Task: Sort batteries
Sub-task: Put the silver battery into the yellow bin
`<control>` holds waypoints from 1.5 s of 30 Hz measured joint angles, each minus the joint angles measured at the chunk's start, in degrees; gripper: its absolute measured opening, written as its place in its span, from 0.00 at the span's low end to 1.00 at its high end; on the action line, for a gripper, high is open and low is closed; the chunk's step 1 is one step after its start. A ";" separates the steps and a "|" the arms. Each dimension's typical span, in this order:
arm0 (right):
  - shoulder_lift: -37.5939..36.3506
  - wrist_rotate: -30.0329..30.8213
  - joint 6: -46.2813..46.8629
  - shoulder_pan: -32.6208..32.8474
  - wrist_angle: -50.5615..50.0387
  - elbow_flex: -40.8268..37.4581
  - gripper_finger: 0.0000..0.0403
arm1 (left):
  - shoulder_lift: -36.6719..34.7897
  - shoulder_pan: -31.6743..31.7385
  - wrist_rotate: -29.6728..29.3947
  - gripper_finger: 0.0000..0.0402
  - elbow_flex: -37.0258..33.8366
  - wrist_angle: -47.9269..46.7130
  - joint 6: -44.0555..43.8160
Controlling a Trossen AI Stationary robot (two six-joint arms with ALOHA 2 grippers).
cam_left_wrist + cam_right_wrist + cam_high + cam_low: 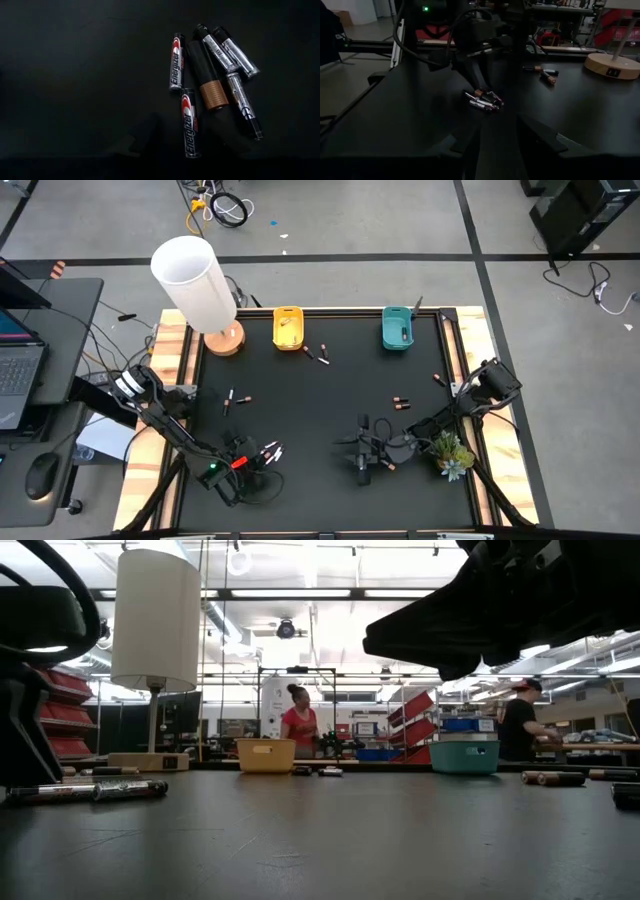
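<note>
- The left gripper [262,457] is hovering over a cluster of batteries [212,80] lying near the table's [330,405] front-left; its finger spread is impossible to tell.
- The right gripper [497,145], fingers parted and empty, is waiting front-centre.

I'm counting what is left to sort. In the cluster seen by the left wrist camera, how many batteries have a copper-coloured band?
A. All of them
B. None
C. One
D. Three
C. Only the dark battery with the copper band in the middle of the cluster shows copper; the others are silver with black or red.
</note>
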 joint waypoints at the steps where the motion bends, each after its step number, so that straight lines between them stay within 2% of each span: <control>1: 0.00 0.01 0.00 0.09 0.00 0.00 0.33 | 0.00 0.00 0.05 0.30 0.00 0.07 0.19; 7: 0.00 0.01 -0.15 0.14 0.49 0.00 0.33 | 0.01 0.02 0.29 0.18 -0.07 1.21 2.70; 20: 0.00 0.05 -0.15 0.14 1.14 0.02 0.33 | -0.35 0.28 3.02 0.01 -3.54 8.21 1.46; 30: 0.00 0.05 -0.08 0.14 1.20 0.02 0.33 | -0.46 0.59 3.26 0.00 -3.49 6.81 0.00; 35: 0.00 -0.94 0.01 0.14 1.08 0.11 0.33 | -2.85 0.59 4.56 0.00 -3.05 3.23 -0.12; 38: 0.00 -4.80 -0.01 0.17 -3.41 2.76 0.33 | -4.65 0.56 6.41 0.00 -2.27 -0.34 0.95; 42: 0.00 -7.37 -0.23 0.17 -17.08 9.56 0.33 | -5.69 0.50 6.81 0.00 -0.85 -1.94 2.98; 45: 0.00 -9.85 -1.67 -0.42 -20.18 12.61 0.33 | -5.70 0.50 6.28 0.00 -0.44 -1.79 4.21</control>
